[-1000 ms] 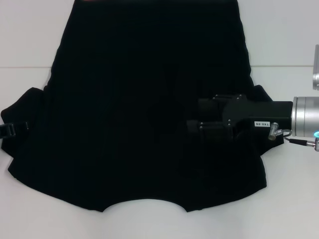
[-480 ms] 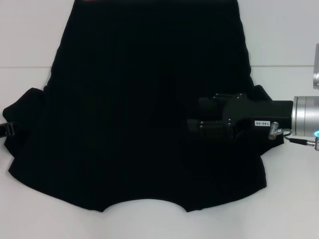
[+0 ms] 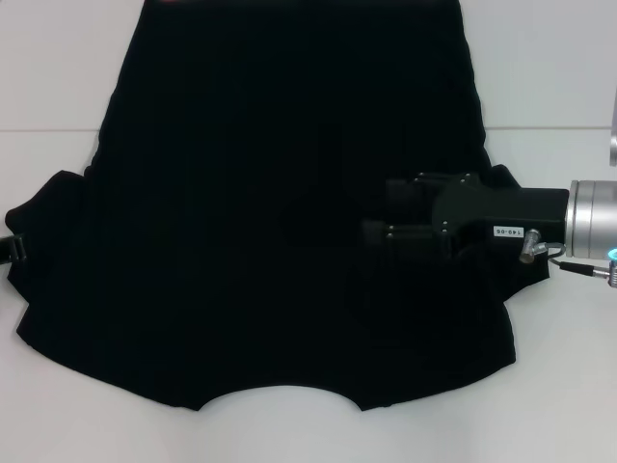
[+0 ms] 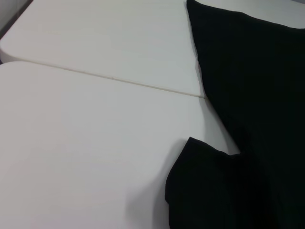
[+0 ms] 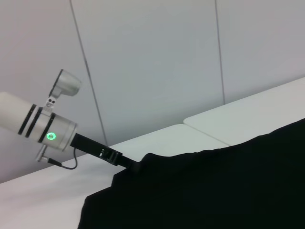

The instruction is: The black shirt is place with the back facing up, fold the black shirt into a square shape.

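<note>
I see the black shirt (image 3: pixel 270 222) spread flat on the white table (image 3: pixel 58 77), my right gripper (image 3: pixel 371 241) reaching in over its right half, fingers lost against the fabric, left gripper (image 3: pixel 14 251) at the left sleeve edge, grip unclear

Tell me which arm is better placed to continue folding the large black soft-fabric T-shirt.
Probably the left. The right gripper only reaches in over the black shirt from its right sleeve side, well above the fabric. The left gripper is already closed at the left sleeve's outer edge on the white table.
</note>
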Robot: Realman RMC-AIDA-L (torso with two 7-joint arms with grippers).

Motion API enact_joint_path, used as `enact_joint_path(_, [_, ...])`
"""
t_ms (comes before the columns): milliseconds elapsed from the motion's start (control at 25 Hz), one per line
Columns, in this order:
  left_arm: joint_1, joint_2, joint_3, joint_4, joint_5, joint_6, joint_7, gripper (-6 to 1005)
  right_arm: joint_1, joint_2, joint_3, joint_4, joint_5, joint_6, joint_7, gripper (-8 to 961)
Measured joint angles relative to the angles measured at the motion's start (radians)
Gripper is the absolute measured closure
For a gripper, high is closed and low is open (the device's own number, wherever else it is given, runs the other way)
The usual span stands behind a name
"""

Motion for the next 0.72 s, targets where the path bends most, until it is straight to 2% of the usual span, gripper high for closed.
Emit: enact_joint_path(720, [0.029, 0.0, -0.016, 0.053, -0.005, 0.0, -0.009, 998, 0.005, 0.009, -0.003, 0.03, 0.036, 0.044, -0.002, 135])
